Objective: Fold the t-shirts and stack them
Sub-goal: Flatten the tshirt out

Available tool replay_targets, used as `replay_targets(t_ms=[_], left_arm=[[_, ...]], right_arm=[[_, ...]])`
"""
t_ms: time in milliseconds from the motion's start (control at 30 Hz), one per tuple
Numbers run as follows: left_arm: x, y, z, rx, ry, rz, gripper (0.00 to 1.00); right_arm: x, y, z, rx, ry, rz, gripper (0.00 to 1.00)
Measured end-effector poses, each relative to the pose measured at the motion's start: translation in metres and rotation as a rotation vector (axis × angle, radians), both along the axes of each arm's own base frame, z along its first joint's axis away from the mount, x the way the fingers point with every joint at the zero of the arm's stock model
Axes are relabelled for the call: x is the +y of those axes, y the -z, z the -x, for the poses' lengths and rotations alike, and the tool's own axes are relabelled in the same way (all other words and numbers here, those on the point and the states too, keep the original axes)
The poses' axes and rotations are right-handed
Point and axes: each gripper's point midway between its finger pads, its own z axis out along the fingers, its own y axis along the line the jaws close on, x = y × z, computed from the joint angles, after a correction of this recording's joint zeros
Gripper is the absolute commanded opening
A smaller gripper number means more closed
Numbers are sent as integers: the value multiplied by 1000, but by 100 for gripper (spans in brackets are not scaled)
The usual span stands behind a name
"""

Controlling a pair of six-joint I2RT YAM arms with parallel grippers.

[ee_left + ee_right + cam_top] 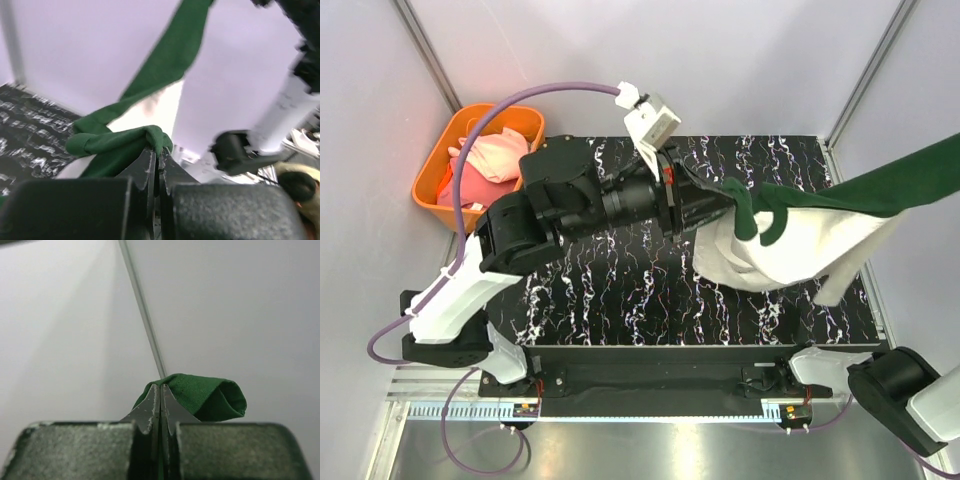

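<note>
Your table [620,290] has a black top with white veins, like marble, and its back edge is close to the rear wall. Pale lilac-grey walls [720,60] close the space on three sides, with thin metal posts [425,50] running up the back corners. Off the table's back left corner stands an orange basket [428,180], and in it lie the pink and coral t-shirts [490,160], loosely heaped. A purple cable [540,92] arcs above the basket to the left arm's wrist.

The cream t-shirt [800,245] with dark green sleeves hangs in the air over the right half of the table, stretched between both arms. Its cream body sags downward; I cannot tell whether it touches the surface.

The left gripper [159,150] is closed tight on a bunched fold of the green cloth, its fingers almost meeting. The right gripper [160,392] is pinched closed in the same way on a roll of green fabric, held up before the plain wall. It is outside the top view, where the green sleeve runs off the right edge.
</note>
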Motion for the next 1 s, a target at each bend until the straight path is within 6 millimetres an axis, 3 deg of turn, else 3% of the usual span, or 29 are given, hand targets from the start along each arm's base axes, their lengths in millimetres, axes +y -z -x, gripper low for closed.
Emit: replay_targets(t_ms=[67, 133, 267, 367, 433, 500, 533, 600, 700, 733, 800, 833, 900, 967, 1000], left_arm=[[-2, 0, 14, -13, 32, -11, 0], [-5, 13, 17, -12, 36, -54, 0], [-16, 62, 8, 8, 3, -191, 0], [-16, 112, -10, 40, -100, -319, 0], [-6, 144, -25, 66, -196, -396, 0], [17, 177, -43, 101, -314, -472, 0], [34, 194, -54, 126, -379, -507, 0], [75, 223, -82, 187, -523, -553, 0], [144, 263, -121, 286, -762, -596, 0], [165, 278, -130, 315, -835, -617, 0], [197, 312, -140, 370, -937, -681, 0], [208, 326, -142, 393, -968, -717, 0], [229, 360, -148, 449, -1033, -803, 0], [246, 394, -152, 507, -1088, -891, 0], [253, 408, -153, 535, -1107, -929, 0]], right_arm=[[-9, -15, 16, -62, 19, -2, 0], [-20, -26, 36, -121, 37, -7, 0], [-37, -36, 65, -196, 61, -18, 0], [-38, -38, 61, -213, 35, -37, 0], [-24, -35, 38, -186, -4, -33, 0], [2, -26, 0, -112, -22, 14, 0], [17, -20, -21, -72, -27, 43, 0], [62, -2, -85, 34, -55, 133, 0], [134, 49, -190, 207, -114, 274, 0], [159, 75, -228, 270, -145, 316, 0], [212, 148, -305, 422, -219, 399, 0], [229, 180, -331, 480, -248, 424, 0], [263, 264, -378, 633, -317, 472, 0], [289, 348, -407, 777, -396, 490, 4], [296, 375, -413, 826, -420, 492, 9]])
